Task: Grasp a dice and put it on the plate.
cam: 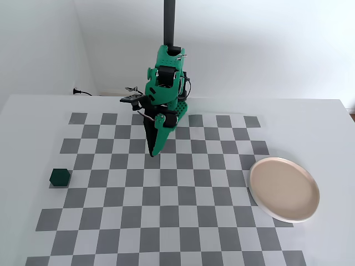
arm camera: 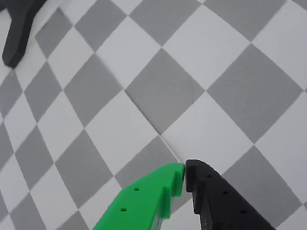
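One green arm's gripper [cam: 153, 153], fingers pressed together and empty, hung over the checkered mat [cam: 166, 221], well apart from dice [cam: 59, 177] at left and plate [cam: 284, 189] at right

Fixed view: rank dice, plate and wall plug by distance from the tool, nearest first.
From the tool, shut and pointing down at the board:
1. Wall plug, up and to the left at the table's back edge. It is close to call against the dice.
2. Dice, left and slightly nearer the camera.
3. Plate, far right, clearly the farthest.
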